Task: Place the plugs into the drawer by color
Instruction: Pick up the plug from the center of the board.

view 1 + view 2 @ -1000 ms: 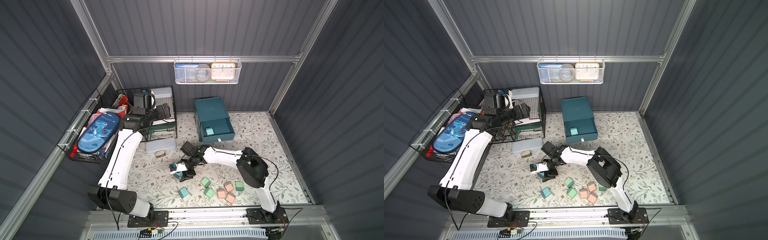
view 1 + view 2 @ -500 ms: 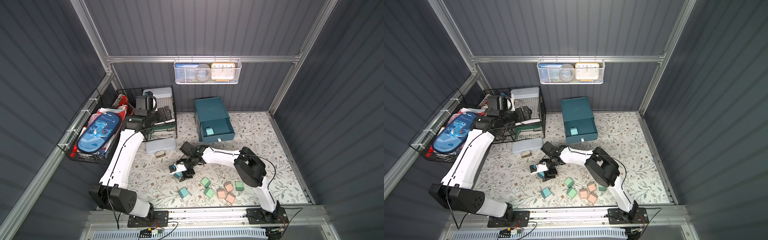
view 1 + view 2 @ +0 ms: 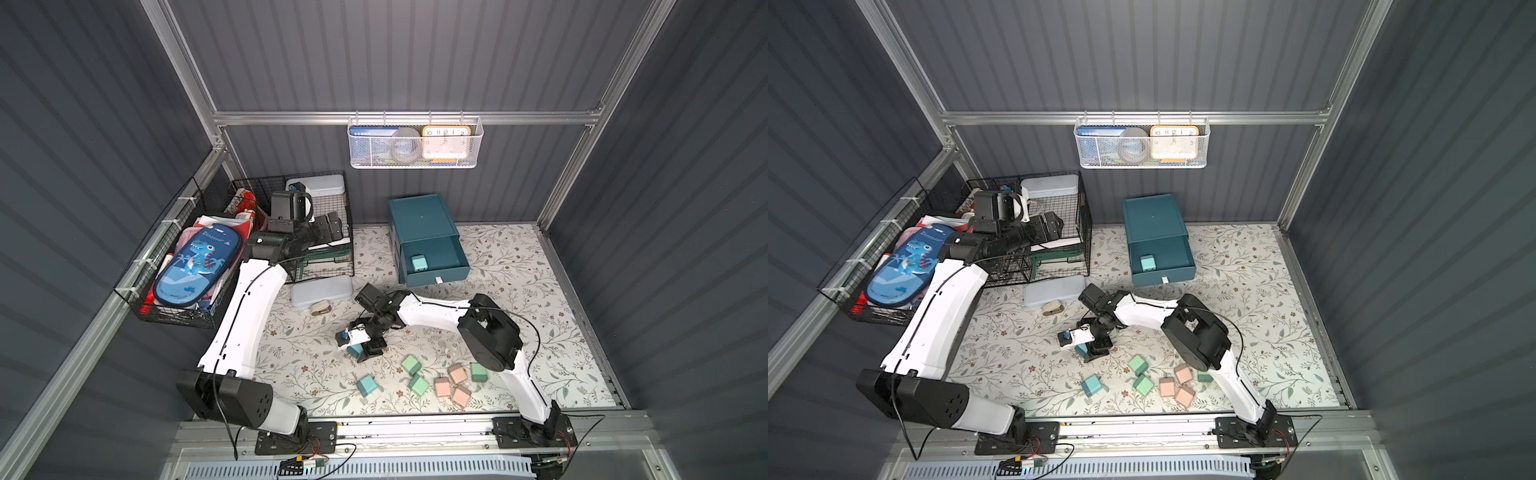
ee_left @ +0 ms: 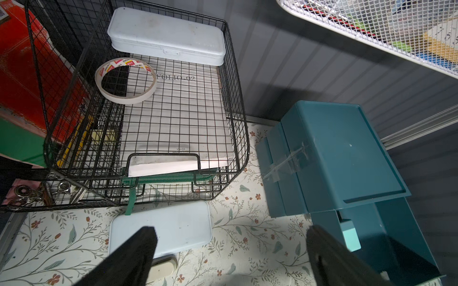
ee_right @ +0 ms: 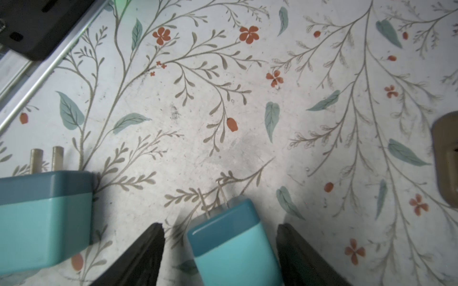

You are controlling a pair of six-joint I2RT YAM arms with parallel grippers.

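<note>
Glossy two-tone blue rounded plastic plug (image 5: 230, 242), thin metal prongs, between parted jaws of right gripper (image 5: 220, 226), gaps either side, left gripper (image 4: 231, 231) spread wide, empty, white sheet (image 4: 173, 118) printed "FOLIO-02"

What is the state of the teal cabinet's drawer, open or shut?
Open: one drawer is pulled out from the cabinet, and a blue plug lies inside it.

The dark teal plastic drawer cabinet (image 3: 422, 220) stands far and central on the floral-patterned bench (image 3: 519, 291), one pastel blue cube plug (image 3: 419, 263) in its pulled-out drawer (image 3: 444, 253). The black wire-mesh rack (image 3: 347, 199) stands left of it. The other cube plugs (image 3: 411, 365) lie scattered near, right of centre
</note>
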